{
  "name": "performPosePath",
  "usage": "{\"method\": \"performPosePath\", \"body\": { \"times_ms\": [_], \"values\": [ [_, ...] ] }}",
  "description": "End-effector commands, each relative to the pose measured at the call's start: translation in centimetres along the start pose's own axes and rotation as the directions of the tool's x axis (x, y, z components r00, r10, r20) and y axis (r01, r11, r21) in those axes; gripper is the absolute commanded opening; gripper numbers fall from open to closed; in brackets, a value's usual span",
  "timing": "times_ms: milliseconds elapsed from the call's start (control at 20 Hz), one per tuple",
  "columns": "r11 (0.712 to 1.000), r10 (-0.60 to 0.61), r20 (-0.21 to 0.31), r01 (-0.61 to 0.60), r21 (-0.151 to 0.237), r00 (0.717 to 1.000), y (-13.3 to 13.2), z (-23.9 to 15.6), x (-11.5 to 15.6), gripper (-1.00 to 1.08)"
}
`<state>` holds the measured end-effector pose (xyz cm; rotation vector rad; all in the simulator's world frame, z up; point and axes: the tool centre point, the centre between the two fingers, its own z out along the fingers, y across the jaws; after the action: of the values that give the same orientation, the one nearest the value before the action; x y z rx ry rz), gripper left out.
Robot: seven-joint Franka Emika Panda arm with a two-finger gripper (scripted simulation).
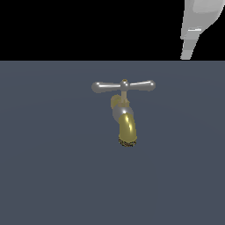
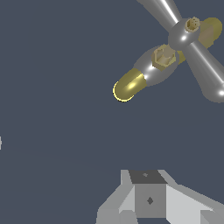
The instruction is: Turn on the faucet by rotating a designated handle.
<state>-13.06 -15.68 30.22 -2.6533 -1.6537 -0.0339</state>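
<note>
The faucet (image 1: 127, 125) stands in the middle of the dark grey surface, its brass-gold spout curving down toward the camera. The handle (image 1: 105, 87) is a silver crossbar with bulbous ends and lies level across the top of the thin brass stem. In the wrist view the faucet's spout (image 2: 129, 85) and the handle (image 2: 203, 65) show from above, some way from my gripper (image 2: 148, 192). The gripper's fingers look pressed together with no gap, and nothing is held. Part of my light grey arm (image 1: 193, 30) shows at the exterior view's upper right, well away from the handle.
The flat dark grey surface (image 1: 52, 167) stretches all round the faucet. Behind its far edge the background is black. No other objects show.
</note>
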Motion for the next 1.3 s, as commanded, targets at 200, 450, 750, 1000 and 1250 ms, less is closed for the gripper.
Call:
{"method": "performPosePath", "body": {
  "times_ms": [200, 450, 750, 1000, 1250],
  "values": [
    [0.992, -0.124, 0.008, 0.124, 0.000, 0.992, 2.3, 2.1, 0.3, -1.00],
    [0.977, -0.211, 0.013, 0.211, 0.001, 0.977, 4.0, 3.6, 0.7, -1.00],
    [0.951, -0.311, 0.017, 0.311, 0.003, 0.950, 5.8, 5.3, 1.5, -1.00],
    [0.920, -0.392, 0.019, 0.392, 0.006, 0.920, 7.2, 6.8, 2.2, -1.00],
    [0.884, -0.468, 0.020, 0.468, 0.009, 0.884, 8.6, 8.3, 3.1, -1.00]
  ]
}}
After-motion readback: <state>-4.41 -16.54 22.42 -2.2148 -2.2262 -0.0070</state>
